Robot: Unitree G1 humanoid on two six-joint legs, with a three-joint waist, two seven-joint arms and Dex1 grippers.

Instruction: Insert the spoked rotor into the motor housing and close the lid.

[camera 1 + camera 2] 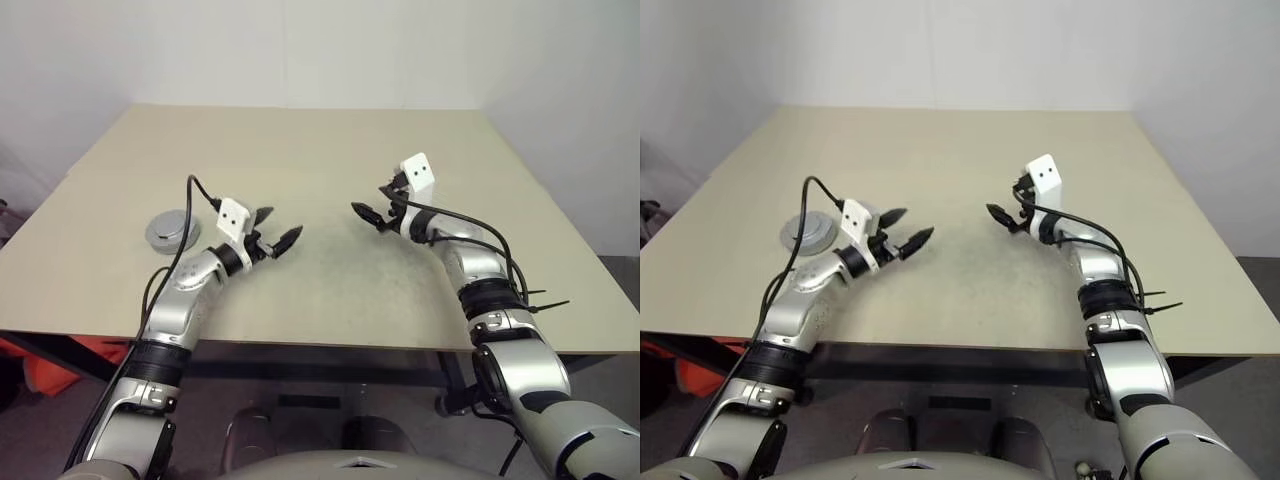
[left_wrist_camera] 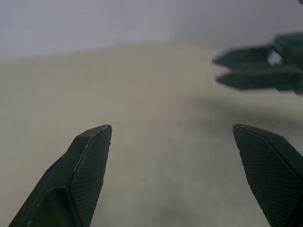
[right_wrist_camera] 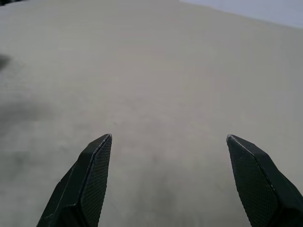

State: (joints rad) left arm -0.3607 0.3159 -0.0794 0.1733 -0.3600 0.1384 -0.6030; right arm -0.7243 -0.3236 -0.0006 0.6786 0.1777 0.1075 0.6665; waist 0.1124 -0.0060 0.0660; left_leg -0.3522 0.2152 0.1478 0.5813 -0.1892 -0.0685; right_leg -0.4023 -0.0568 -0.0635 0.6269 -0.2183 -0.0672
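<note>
The motor housing (image 1: 172, 230) is a round silver part on the table's left side, behind my left forearm. Its top looks like a plain silver disc with a raised centre, and its inside is hidden. The spoked rotor is out of view, and I cannot tell a lid apart from the housing. My left gripper (image 1: 280, 226) hovers open and empty to the right of the housing, pointing toward the table's middle. My right gripper (image 1: 372, 200) is open and empty too, facing the left one across a gap. In the left wrist view, the right gripper's fingers (image 2: 258, 71) show blurred ahead of the left gripper (image 2: 173, 127).
The beige table (image 1: 320, 140) stands against white walls, with its front edge just below my forearms. An orange thing (image 1: 40, 365) lies on the floor at the lower left. Black cables loop over both wrists.
</note>
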